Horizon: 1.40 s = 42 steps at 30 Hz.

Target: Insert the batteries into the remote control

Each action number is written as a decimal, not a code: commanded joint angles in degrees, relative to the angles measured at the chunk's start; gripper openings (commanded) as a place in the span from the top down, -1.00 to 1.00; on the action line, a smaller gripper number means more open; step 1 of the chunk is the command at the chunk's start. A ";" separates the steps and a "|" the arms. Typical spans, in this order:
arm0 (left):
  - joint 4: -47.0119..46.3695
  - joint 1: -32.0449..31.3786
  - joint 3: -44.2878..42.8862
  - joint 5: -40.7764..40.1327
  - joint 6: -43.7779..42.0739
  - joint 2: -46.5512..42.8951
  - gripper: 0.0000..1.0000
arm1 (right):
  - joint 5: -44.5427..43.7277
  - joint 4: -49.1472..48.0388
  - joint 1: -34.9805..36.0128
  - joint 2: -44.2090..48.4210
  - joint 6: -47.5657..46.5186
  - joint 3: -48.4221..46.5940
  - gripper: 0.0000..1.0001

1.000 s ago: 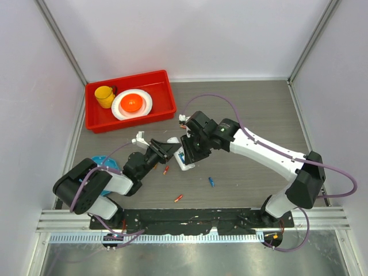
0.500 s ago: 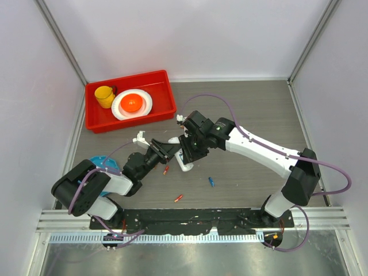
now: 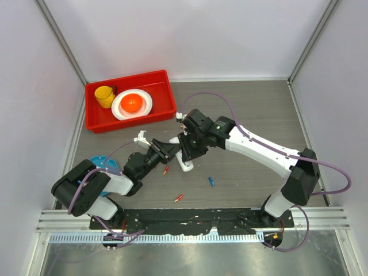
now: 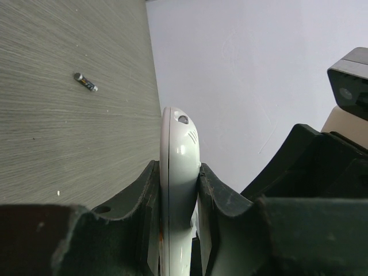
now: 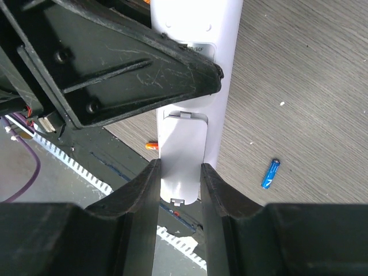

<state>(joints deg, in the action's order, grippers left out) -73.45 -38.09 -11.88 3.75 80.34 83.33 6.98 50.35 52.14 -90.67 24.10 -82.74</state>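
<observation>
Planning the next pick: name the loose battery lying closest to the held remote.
The orange battery right beside the left gripper; the blue battery and the red battery lie farther off.

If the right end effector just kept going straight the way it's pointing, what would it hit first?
The right end effector pinches the white cover piece on the remote control. Straight ahead, a black finger of the left end effector, crossing the remote, looks first; depth is unclear.
</observation>
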 commanded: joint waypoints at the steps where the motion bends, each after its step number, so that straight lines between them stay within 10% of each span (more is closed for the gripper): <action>1: -15.14 -0.23 -1.92 0.73 -0.71 -1.24 1.00 | -0.13 -1.57 0.33 -0.73 -0.63 -1.55 0.99; 42: -15.23 -2.70 -2.80 1.79 -0.44 -2.65 1.00 | -4.96 -2.27 0.42 -3.81 0.16 -1.46 0.82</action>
<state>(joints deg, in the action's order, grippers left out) -71.00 -39.59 -12.12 3.01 79.05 83.26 4.60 50.74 52.73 -93.91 24.14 -82.74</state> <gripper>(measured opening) 0.299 0.356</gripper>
